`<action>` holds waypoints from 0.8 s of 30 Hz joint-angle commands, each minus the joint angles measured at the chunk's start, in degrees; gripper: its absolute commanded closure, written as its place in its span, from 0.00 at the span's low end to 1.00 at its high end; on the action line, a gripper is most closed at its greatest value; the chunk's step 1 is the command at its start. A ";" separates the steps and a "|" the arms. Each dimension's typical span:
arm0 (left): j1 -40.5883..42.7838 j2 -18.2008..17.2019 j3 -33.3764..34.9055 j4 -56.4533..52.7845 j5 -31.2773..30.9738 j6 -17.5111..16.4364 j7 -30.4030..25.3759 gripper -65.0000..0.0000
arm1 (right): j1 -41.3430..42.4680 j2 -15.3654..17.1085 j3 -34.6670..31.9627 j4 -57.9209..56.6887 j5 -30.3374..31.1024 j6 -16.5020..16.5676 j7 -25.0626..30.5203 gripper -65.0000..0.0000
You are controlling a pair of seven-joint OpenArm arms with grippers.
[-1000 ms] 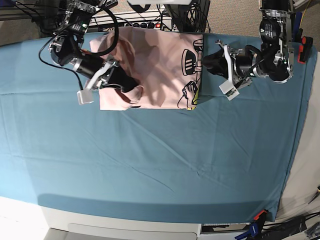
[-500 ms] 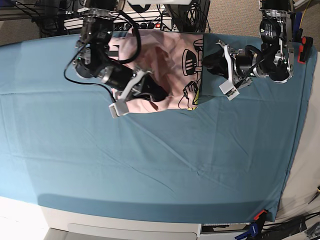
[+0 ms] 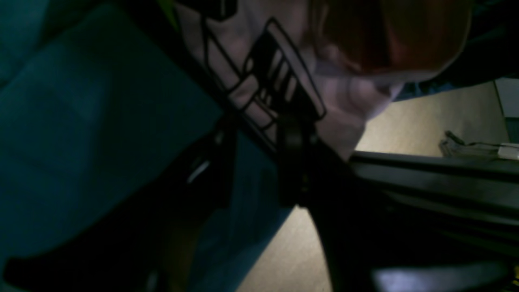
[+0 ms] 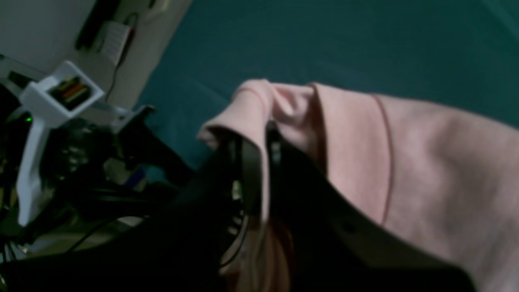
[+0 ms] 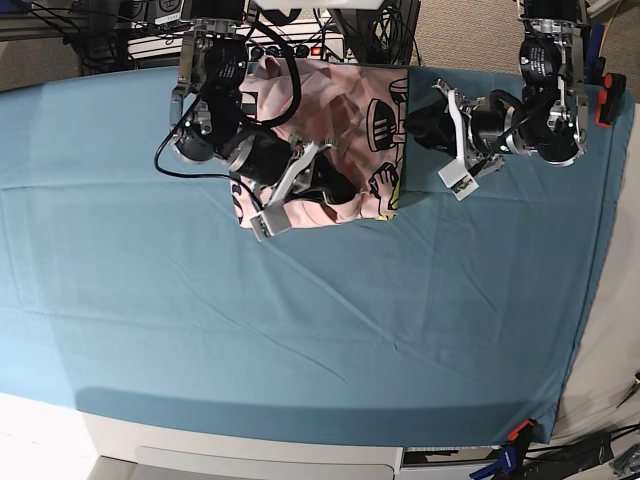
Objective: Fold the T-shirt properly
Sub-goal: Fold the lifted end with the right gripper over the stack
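Since a second ago the right gripper has carried its pinched fold toward the left gripper over the pale pink cotton T-shirt, which lies bunched at the far edge of the teal-blue table cloth. The left gripper sits part open at the printed edge.

base: bright, evenly lit, sharp | wrist views: dim — blurred, murky

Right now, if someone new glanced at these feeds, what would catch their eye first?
The pale pink T-shirt, bunched at the far edge of the teal table cloth, black cartoon print showing on its right part. The right gripper is clamped on a fold of pink fabric over the shirt, while the left gripper sits at the printed edge.
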 commanded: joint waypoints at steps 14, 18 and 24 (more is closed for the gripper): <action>-0.42 -0.46 -0.24 1.07 -1.44 -0.26 -1.07 0.75 | 0.76 -0.33 -9.22 1.09 -1.14 0.46 -0.50 0.87; -0.39 -0.48 -0.24 1.07 -1.44 -0.26 -1.07 0.75 | 0.79 -0.31 -9.90 1.09 -0.90 2.12 -0.74 0.62; -0.39 -0.48 -0.24 1.07 -1.44 -0.44 -1.05 0.75 | 1.73 -0.26 -9.79 2.49 3.78 2.14 -4.52 0.59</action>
